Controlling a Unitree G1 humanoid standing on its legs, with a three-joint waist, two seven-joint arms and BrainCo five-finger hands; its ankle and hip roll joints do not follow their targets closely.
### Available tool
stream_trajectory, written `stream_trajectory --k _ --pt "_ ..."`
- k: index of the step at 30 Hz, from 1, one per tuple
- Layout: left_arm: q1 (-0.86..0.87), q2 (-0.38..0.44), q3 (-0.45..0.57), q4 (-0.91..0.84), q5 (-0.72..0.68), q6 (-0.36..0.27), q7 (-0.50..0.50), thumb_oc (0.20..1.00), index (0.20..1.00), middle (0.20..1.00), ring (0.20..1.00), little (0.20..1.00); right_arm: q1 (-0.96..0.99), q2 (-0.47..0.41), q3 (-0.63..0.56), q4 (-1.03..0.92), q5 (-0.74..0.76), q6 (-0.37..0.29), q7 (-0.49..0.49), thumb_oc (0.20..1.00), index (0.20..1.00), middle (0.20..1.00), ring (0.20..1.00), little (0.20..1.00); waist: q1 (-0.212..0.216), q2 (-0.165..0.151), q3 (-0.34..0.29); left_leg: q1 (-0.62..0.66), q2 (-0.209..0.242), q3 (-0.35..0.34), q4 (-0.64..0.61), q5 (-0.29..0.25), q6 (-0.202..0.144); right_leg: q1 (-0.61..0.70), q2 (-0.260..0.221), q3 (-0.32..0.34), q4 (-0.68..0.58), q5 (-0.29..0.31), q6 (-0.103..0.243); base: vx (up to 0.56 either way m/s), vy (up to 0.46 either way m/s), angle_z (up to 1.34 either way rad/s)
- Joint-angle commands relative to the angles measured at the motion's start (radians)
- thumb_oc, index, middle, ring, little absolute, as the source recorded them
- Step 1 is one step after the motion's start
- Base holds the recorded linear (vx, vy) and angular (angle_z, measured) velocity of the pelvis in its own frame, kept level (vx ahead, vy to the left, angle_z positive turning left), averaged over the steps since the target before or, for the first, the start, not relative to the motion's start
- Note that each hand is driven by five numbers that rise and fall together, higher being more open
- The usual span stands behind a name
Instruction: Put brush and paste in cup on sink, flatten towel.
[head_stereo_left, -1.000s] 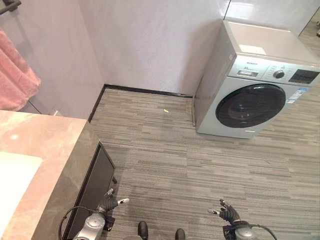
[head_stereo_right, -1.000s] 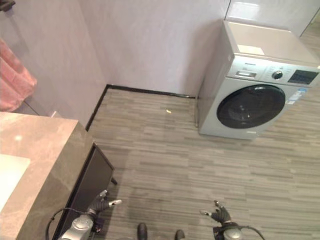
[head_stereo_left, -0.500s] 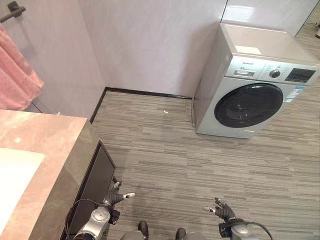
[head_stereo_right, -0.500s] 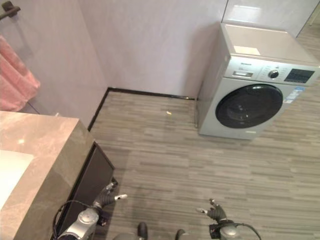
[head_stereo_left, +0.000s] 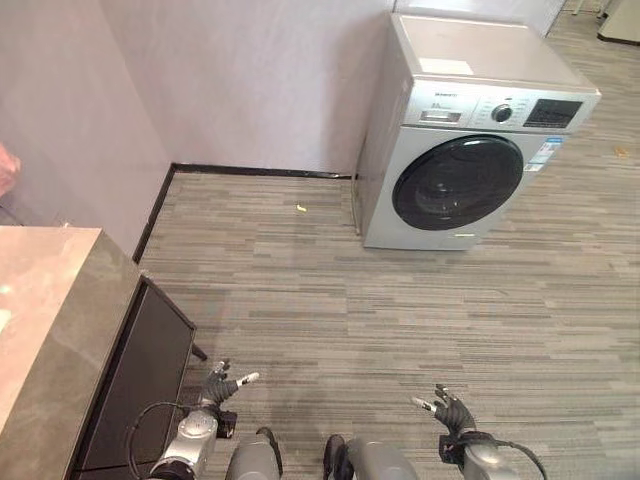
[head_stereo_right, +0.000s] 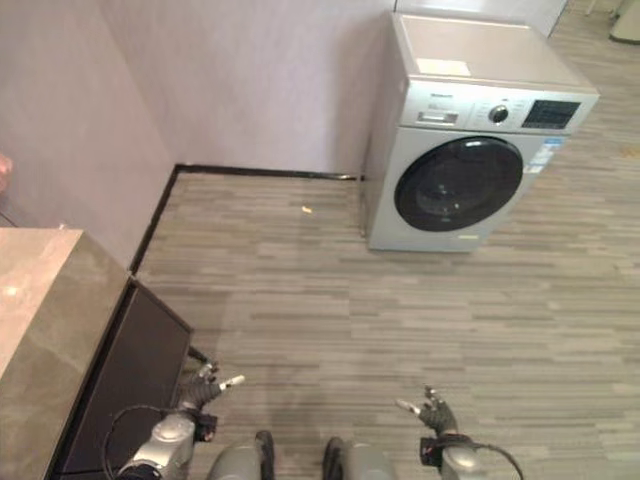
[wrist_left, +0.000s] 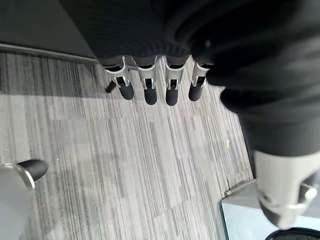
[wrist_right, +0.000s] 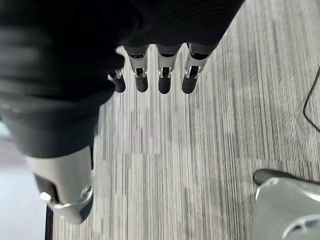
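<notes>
- The left hand (head_stereo_left: 222, 383) hangs low beside the dark cabinet (head_stereo_left: 135, 385) under the bench (head_stereo_left: 45, 330), fingers straight, holding nothing.
- The right hand (head_stereo_left: 450, 411) hangs over the floor (head_stereo_left: 400, 300), in front of the washing machine (head_stereo_left: 465, 140), fingers relaxed and empty.
- A pink towel (head_stereo_left: 6, 168) edge shows on the wall above the bench.

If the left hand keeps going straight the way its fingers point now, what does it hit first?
Probably nothing close: the left hand is open and empty, fingers aimed out over bare striped floor. Further along that line stands the washing machine, though depth is hard to judge.
</notes>
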Motion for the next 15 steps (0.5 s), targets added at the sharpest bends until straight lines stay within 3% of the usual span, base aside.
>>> stream_trajectory --k 1,3,5,8,9,12,14,15 --pt "-0.010 -0.007 0.011 -0.034 -0.015 -0.040 0.015 1.000 1.000 1.000 1.000 1.000 0.004 -0.050 -0.022 -0.040 -0.034 -0.016 -0.022 1.000 1.000 1.000 1.000 1.000 0.026 0.006 -0.007 -0.061 -0.047 0.016 -0.101 0.076 0.056 0.153 0.000 0.046 -0.214 0.133 0.129 0.33 0.033 0.44" --pt "0.020 -0.003 0.018 -0.039 -0.005 -0.042 0.014 1.000 1.000 1.000 1.000 1.000 0.006 -0.050 -0.019 -0.042 -0.052 -0.018 -0.018 1.000 1.000 1.000 1.000 1.000 0.050 0.015 -0.017 -0.070 -0.063 -0.040 -0.216 0.109 0.062 0.179 0.015 0.066 -0.244 0.134 0.139 0.30 0.060 -0.20" --pt "0.042 -0.003 0.026 -0.036 0.000 -0.045 0.013 1.000 1.000 1.000 1.000 1.000 0.002 -0.051 -0.015 -0.022 -0.062 -0.022 -0.016 1.000 1.000 1.000 1.000 1.000 0.075 0.029 -0.020 -0.081 -0.054 -0.093 -0.353 0.193 0.044 0.219 0.032 0.078 -0.267 0.116 0.146 0.35 0.069 -0.78" --pt "0.046 0.001 0.030 -0.035 0.019 -0.035 0.011 1.000 1.000 1.000 1.000 1.000 0.002 -0.058 -0.018 -0.042 -0.073 -0.022 -0.016 1.000 1.000 1.000 1.000 1.000 0.090 0.040 -0.025 -0.111 -0.005 -0.002 -0.428 0.236 0.033 0.265 0.037 0.070 -0.284 0.091 0.154 0.35 0.100 -0.25" --pt "0.049 0.004 0.030 -0.038 0.020 -0.035 0.008 1.000 1.000 1.000 1.000 1.000 0.002 -0.055 -0.015 -0.045 -0.076 -0.021 -0.015 1.000 1.000 1.000 1.000 1.000 0.096 0.042 -0.029 -0.100 -0.001 -0.003 -0.424 0.252 0.035 0.265 0.036 0.077 -0.280 0.090 0.156 0.36 0.147 0.13" --pt "0.056 0.011 0.037 -0.021 0.035 -0.034 0.006 1.000 1.000 1.000 1.000 1.000 -0.002 -0.035 -0.005 -0.043 -0.089 -0.010 -0.007 1.000 1.000 1.000 1.000 1.000 0.114 0.026 -0.075 -0.090 -0.039 -0.016 -0.385 0.224 0.068 0.289 0.001 0.086 -0.255 0.077 0.188 0.38 0.212 -0.15" --pt "0.053 0.017 0.037 -0.014 0.044 -0.033 0.006 1.000 1.000 1.000 1.000 1.000 0.000 -0.021 -0.019 -0.040 -0.083 -0.011 -0.001 1.000 1.000 1.000 1.000 1.000 0.116 0.009 -0.101 -0.084 -0.066 0.008 -0.357 0.191 0.091 0.283 -0.037 0.100 -0.190 0.127 0.219 0.34 0.233 -0.29" --pt "0.053 0.017 0.037 -0.014 0.044 -0.033 0.006 1.000 1.000 1.000 1.000 1.000 0.000 -0.021 -0.019 -0.040 -0.083 -0.011 -0.001 1.000 1.000 1.000 1.000 1.000 0.116 0.009 -0.102 -0.085 -0.066 0.008 -0.356 0.191 0.091 0.282 -0.036 0.100 -0.190 0.127 0.219 0.37 0.310 -0.20"
